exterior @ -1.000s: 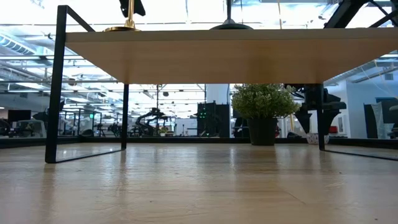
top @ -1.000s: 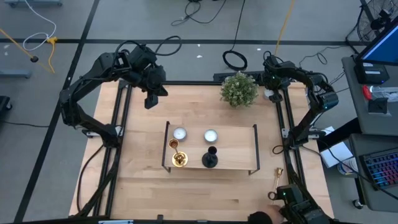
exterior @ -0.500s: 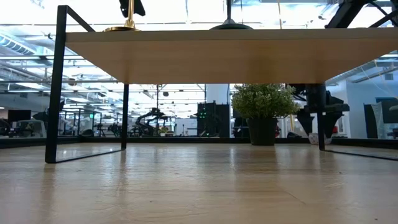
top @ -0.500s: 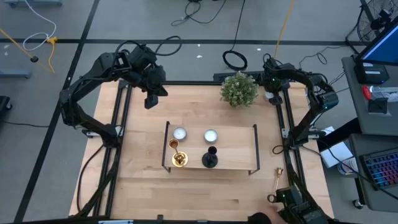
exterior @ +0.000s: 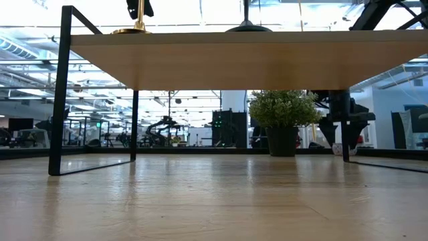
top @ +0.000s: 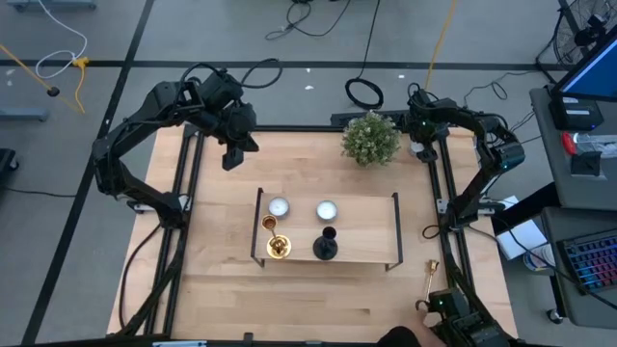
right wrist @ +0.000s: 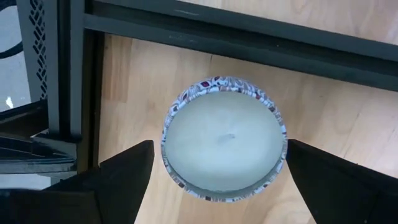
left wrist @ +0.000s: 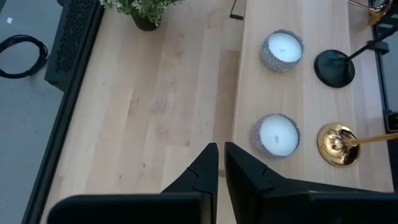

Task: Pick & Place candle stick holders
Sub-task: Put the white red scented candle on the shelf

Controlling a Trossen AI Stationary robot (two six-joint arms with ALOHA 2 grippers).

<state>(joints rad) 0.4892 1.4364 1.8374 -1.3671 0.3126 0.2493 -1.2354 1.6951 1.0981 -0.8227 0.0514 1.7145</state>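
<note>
- I count two slim shiny gold candlesticks: one upright (top: 276,239) on the wooden black-framed stand (top: 362,234), one lying (top: 430,278) on the table.
- One short black round-based candlestick (top: 326,245); three small white round candles (top: 278,207).
- Left gripper (left wrist: 220,163) pinched closed, empty; right gripper (right wrist: 219,171) spread wide around a candle, not gripping.

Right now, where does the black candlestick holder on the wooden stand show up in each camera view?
High view: black candlestick holder at the stand's near edge, right of the upright gold candlestick holder.
Low view: its base and lower stem show above the stand's top.
Left wrist view: the black holder beside a white candle.
Right wrist view: not in it.
Shared landmark: the potted plant.
</note>
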